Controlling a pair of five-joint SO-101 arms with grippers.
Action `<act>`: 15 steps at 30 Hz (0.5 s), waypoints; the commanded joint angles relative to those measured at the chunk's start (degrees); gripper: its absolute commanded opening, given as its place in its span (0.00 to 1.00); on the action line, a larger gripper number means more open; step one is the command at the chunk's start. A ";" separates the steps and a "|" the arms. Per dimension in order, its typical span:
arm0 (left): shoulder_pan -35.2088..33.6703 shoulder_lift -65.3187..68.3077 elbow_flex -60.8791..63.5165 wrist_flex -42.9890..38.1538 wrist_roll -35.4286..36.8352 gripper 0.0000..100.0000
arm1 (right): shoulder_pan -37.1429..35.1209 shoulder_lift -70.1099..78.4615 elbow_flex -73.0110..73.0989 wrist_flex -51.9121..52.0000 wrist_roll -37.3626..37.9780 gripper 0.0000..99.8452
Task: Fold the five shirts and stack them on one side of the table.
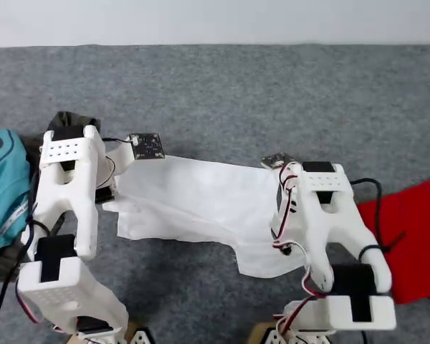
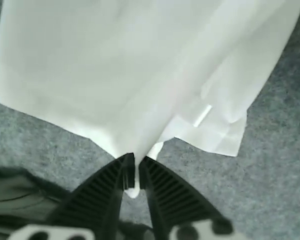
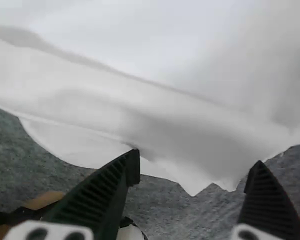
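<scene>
Nearest me, my left fingers [image 2: 106, 187] are clenched on an edge of the white shirt [image 1: 201, 201], while my right fingers [image 3: 102, 192] hang released over its near hem. The shirt lies rumpled across the middle of the desk [image 1: 236, 93], with a teal shirt [image 1: 3, 183] at the left edge and a red shirt [image 1: 416, 236] at the right edge.
</scene>
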 commanded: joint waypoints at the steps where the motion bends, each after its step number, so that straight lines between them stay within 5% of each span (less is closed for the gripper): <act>1: 0.00 -0.35 0.13 -0.88 0.62 0.00 | -0.31 0.22 -0.44 -0.31 -0.70 0.32; 15: 1.41 -0.35 -0.13 -0.97 0.62 0.00 | -1.19 -5.49 -10.73 15.43 -0.79 0.26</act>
